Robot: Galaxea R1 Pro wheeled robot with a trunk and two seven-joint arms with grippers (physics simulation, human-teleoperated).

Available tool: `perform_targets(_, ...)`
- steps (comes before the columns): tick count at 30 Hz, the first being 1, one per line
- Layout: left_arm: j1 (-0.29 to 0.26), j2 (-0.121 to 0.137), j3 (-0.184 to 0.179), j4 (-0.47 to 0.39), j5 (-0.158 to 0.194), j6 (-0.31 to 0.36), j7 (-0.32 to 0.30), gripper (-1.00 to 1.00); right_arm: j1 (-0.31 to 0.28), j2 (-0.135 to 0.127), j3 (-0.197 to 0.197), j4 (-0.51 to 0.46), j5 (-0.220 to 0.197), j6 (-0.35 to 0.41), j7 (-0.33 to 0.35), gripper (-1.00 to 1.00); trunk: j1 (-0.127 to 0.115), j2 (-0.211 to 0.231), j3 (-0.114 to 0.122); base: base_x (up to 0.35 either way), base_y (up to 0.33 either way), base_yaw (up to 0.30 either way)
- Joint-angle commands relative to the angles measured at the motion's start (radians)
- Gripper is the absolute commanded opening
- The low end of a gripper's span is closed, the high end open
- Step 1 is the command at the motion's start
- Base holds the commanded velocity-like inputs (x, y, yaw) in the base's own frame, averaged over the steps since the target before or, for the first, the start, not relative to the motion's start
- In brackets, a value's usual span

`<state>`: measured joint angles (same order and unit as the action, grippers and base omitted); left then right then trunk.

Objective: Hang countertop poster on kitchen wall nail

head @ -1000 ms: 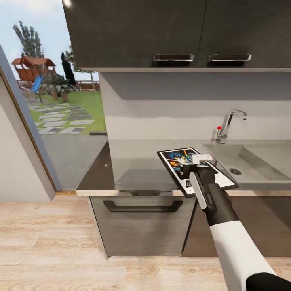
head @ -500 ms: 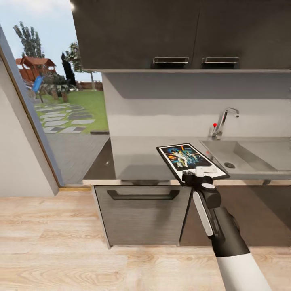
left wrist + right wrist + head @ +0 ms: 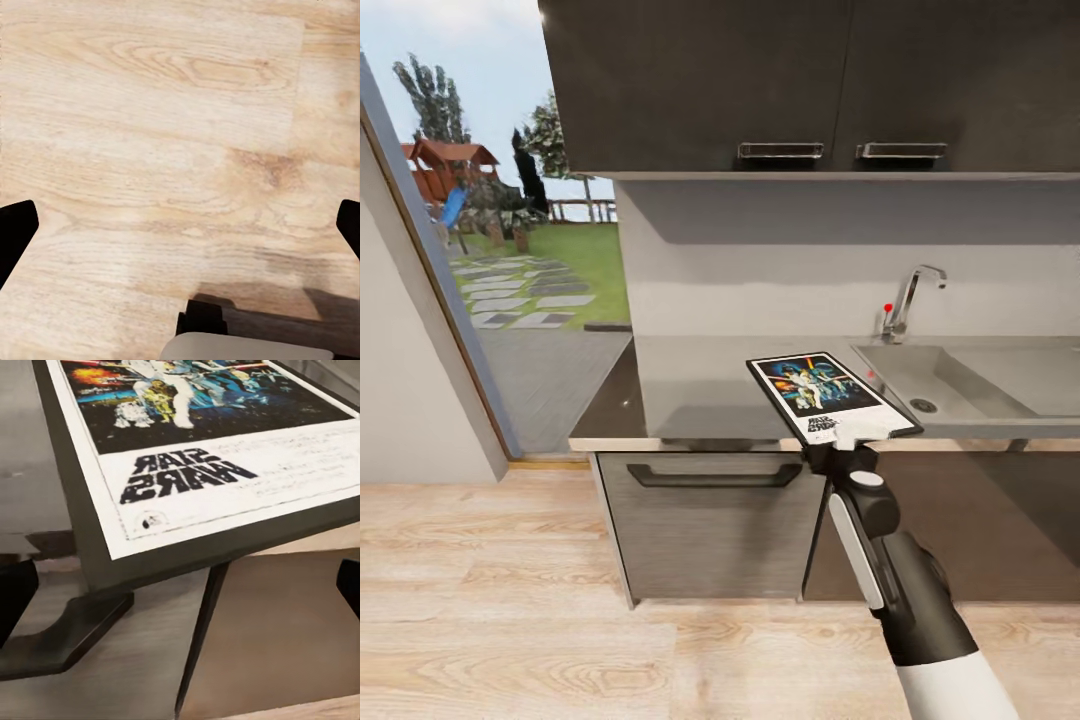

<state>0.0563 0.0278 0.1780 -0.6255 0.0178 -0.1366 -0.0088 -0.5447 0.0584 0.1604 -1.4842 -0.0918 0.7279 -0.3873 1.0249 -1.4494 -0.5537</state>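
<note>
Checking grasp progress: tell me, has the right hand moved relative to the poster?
Yes. The right hand pulled back from over the poster to its near edge, at the countertop front.

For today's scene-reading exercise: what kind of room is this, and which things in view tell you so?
Most likely a home kitchen: a grey countertop with a moulded sink and chrome tap, dark wall cupboards above, and drawer fronts below. A garden shows through the opening beside it.

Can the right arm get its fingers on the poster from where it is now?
Probably yes: the right gripper sits at the near edge of the poster, which overhangs the kitchen countertop, with nothing between them.
</note>
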Motion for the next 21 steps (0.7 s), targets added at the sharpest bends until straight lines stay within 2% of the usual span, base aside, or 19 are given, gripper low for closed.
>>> perform_targets(1, 0.000, 0.000, 0.006, -0.001, 0.002, -0.001, -0.001, 1.00, 0.008, 0.000, 0.022, -0.006, -0.005, -0.012, -0.012, 1.00, 0.000, 0.000, -0.001, -0.002, 0.000, 0.000)
perform_targets(9, 0.000, 0.000, 0.014, 0.000, 0.002, -0.001, -0.002, 1.00, 0.050, 0.000, 0.062, -0.013, 0.006, -0.059, -0.057, 1.00, 0.000, 0.000, -0.001, 0.000, 0.000, 0.000)
perform_targets(10, 0.000, 0.000, 0.014, 0.000, 0.002, -0.001, -0.002, 1.00, 0.067, 0.000, 0.073, -0.014, 0.007, -0.065, -0.087, 1.00, 0.000, 0.000, -0.001, 0.000, 0.000, 0.000)
perform_targets(17, 0.000, 0.000, 0.015, 0.000, 0.002, -0.002, -0.002, 1.00, 0.089, 0.000, 0.091, -0.014, 0.007, -0.068, -0.126, 1.00, 0.000, 0.000, -0.001, 0.000, 0.000, 0.000)
perform_targets(18, 0.000, 0.001, 0.015, 0.000, 0.002, -0.002, -0.003, 1.00, 0.090, 0.000, 0.102, -0.014, 0.007, -0.068, -0.136, 1.00, 0.000, 0.000, -0.001, 0.000, 0.000, 0.000)
perform_targets(21, 0.000, 0.001, 0.015, 0.000, 0.002, -0.002, -0.003, 1.00, 0.094, 0.000, 0.166, -0.008, 0.007, -0.067, -0.202, 1.00, 0.000, 0.000, -0.001, 0.000, 0.000, 0.000)
